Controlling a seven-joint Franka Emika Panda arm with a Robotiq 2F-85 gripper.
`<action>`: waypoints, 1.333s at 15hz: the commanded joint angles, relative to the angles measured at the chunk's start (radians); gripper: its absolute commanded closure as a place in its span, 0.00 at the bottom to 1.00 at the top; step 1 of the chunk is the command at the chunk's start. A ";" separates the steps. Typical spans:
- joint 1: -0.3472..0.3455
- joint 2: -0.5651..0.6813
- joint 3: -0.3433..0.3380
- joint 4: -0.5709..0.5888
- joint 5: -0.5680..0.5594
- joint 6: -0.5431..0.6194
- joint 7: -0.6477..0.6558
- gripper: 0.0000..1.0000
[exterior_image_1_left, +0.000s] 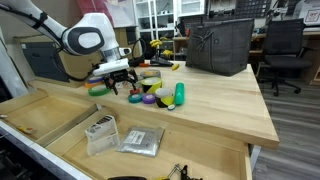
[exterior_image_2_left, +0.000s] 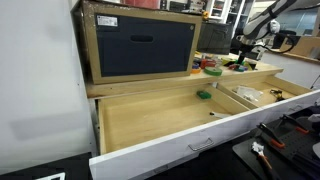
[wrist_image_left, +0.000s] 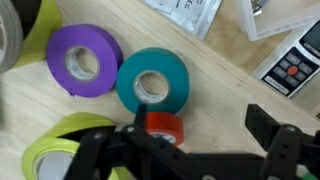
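Hovering end effector, jaws wide, tape rolls, wooden workbench; cluttered workshop

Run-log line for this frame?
gripper open | above red tape roll | beside teal tape roll, purple tape roll | holding nothing

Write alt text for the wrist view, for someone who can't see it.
An open black pincer hangs over a small red tape roll on a wooden tabletop. Just beyond it lie a teal tape roll and a purple tape roll, with a lime-green tape roll at the picture's lower left edge.
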 joint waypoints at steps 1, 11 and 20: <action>0.018 0.017 0.004 0.039 0.010 -0.021 0.026 0.00; 0.015 0.013 0.006 0.030 0.013 -0.012 0.013 0.00; 0.047 0.064 -0.004 0.059 -0.018 -0.002 0.078 0.00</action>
